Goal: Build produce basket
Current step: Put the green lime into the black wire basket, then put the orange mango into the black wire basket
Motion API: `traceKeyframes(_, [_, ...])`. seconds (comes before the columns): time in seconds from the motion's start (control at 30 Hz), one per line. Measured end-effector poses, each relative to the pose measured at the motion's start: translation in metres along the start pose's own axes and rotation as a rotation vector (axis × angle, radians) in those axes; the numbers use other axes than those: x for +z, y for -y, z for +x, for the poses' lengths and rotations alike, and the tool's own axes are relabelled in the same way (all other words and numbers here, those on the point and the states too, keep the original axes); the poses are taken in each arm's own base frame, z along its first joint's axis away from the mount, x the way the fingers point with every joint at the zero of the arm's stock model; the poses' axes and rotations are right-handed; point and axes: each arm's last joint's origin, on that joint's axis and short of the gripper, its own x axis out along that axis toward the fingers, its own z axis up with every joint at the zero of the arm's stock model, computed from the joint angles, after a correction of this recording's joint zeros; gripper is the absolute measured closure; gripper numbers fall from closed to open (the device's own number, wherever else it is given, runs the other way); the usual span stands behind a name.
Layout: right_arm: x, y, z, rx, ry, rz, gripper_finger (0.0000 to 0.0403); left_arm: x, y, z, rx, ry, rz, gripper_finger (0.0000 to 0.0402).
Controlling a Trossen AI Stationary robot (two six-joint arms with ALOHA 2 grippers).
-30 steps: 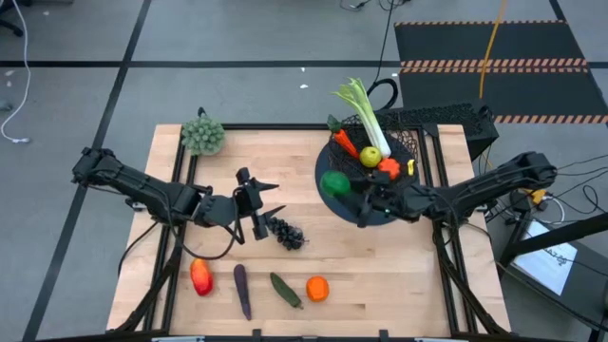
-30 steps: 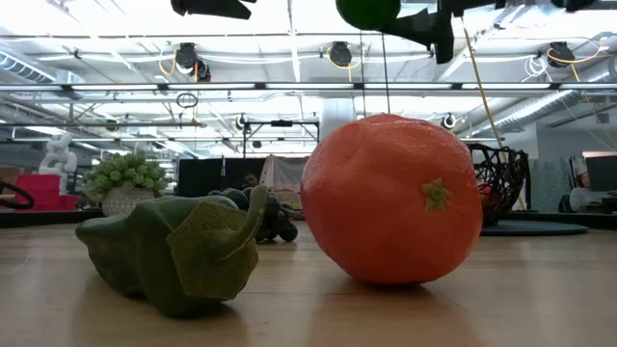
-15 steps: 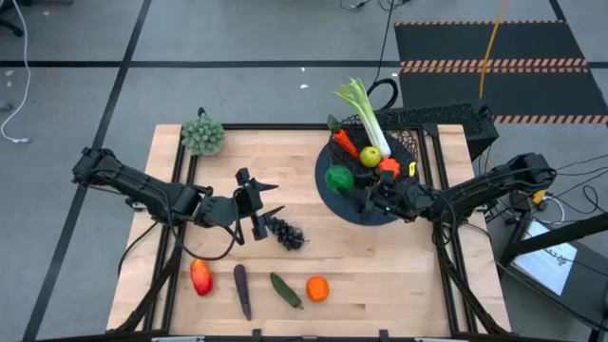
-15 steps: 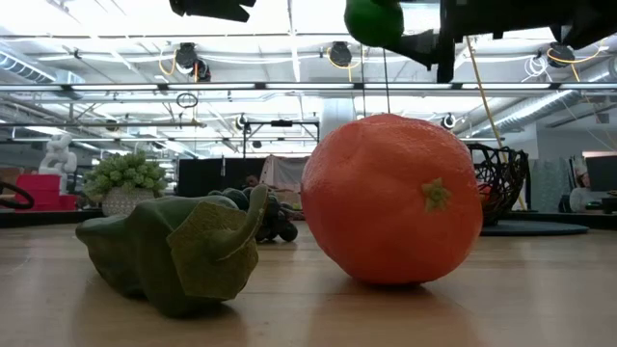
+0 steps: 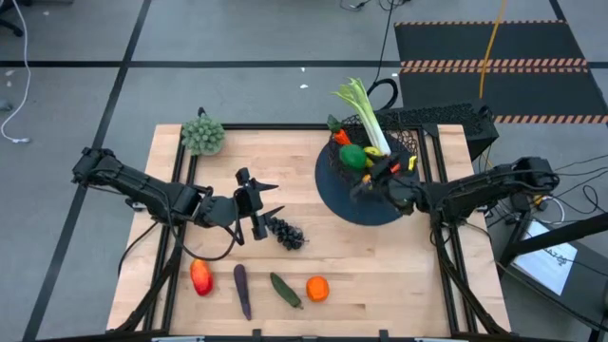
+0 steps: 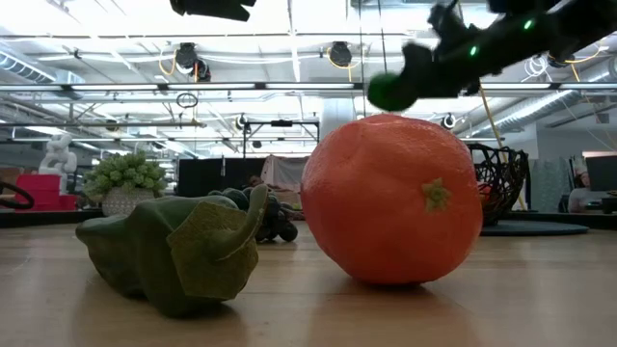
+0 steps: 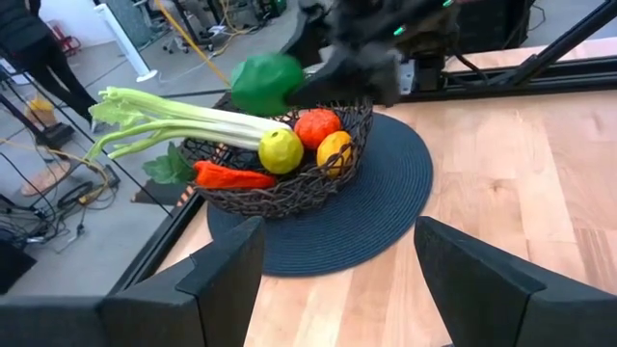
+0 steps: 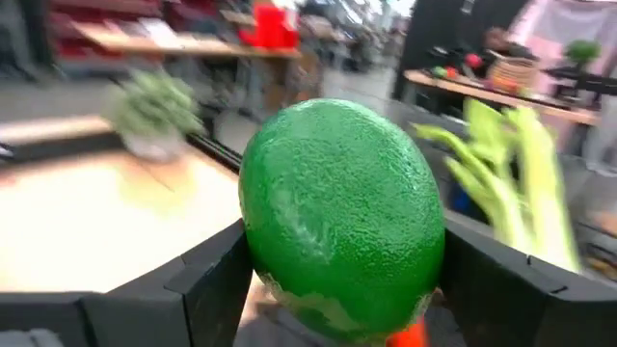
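Green lime hides right end effector fingertips above basket

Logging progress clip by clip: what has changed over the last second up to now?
The right tool carried the lime from over the mat's near-left part to above the basket, still clamped on it. The left tool, open beside the grapes, and the table produce stayed put.

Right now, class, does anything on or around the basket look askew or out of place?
The leek is the odd one: it lies tilted across the basket, its leafy end jutting past the rim. The right end effector holds the lime above the basket. Nothing looks spilled or damaged.
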Motion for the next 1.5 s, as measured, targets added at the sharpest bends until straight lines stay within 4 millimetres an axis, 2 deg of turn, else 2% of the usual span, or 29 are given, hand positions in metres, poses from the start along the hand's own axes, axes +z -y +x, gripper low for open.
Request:
traceKeyframes(0.13, [-0.013,0.013,0.013,0.002,-0.117,0.008,0.0115,0.0,0.0,0.0,0.0,0.002,-0.02,0.0135])
traceKeyframes(0.3, [-0.022,0.022,0.02,-0.006,-0.195,0.051,0.0113,0.0,0.0,0.0,0.0,0.002,-0.02,0.0135])
traceKeyframes(0.5, [-0.026,0.027,0.025,0.057,-0.252,0.095,0.0094,0.0,0.0,0.0,0.0,0.002,-0.02,0.0135])
traceKeyframes(0.73, [-0.022,0.029,0.024,0.063,-0.238,0.102,0.0062,0.0,0.0,0.0,0.0,0.0,-0.024,0.0135])
traceKeyframes(0.97, [0.001,0.032,0.004,0.182,-0.137,0.126,0.0061,-0.003,0.002,-0.002,-0.007,-0.019,-0.064,0.0135])
traceKeyframes(1.17, [0.022,0.034,-0.024,0.342,-0.04,0.187,0.0061,-0.018,0.013,-0.015,-0.048,-0.139,-0.103,0.0135])
traceKeyframes(1.37, [0.027,0.033,-0.034,0.388,-0.013,0.193,0.0062,-0.042,0.032,-0.042,-0.081,-0.318,-0.278,0.0135])
traceKeyframes(1.5, [0.026,0.032,-0.034,0.394,-0.014,0.187,0.0062,-0.053,0.044,-0.06,-0.159,-0.485,-0.478,0.0135])
